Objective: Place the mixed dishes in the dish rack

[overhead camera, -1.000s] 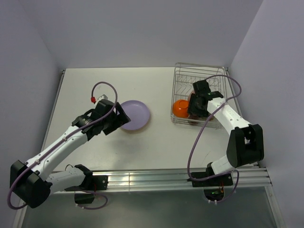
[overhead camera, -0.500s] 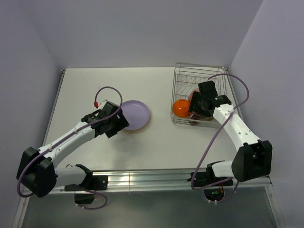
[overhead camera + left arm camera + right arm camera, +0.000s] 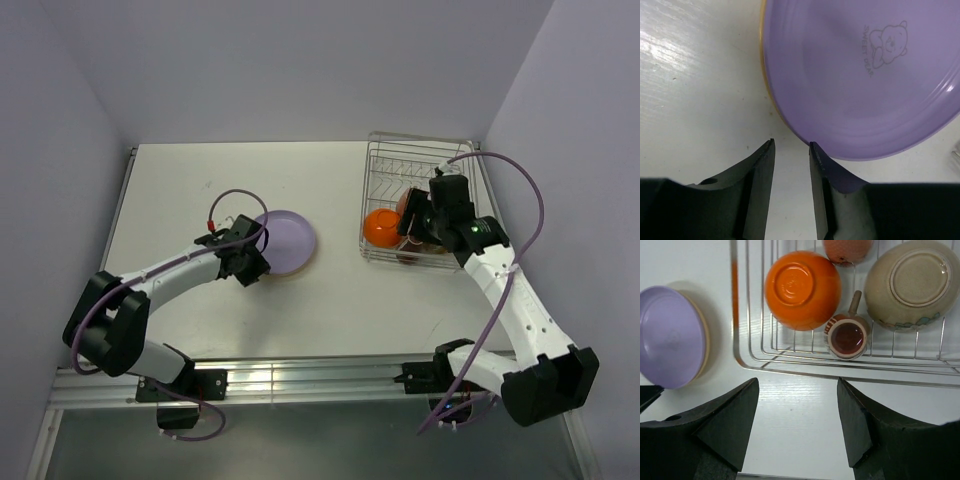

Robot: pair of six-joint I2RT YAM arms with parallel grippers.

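Top camera looked down on whole white table (image 3: 180, 180). Left wrist view sat close over flat lilac plate (image 3: 855, 80); higher right wrist view shared it.

Illum. bright, even, diffuse; overhead src. Soft shadow along lilac plate (image 3: 670, 337) rim. Mild glare streaks on table (image 3: 670, 52). Left end effector (image 3: 791, 144) near lens, slightly soft.

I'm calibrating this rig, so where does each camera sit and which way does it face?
Top external: above and behind the bases, looking down on the table; both arms show.
Left wrist: on the left arm, facing down at the lilac plate rim; left gripper at the bottom.
Right wrist: over the dish rack corner, facing down; open right gripper below.
Shared: both wrist views show the plate.
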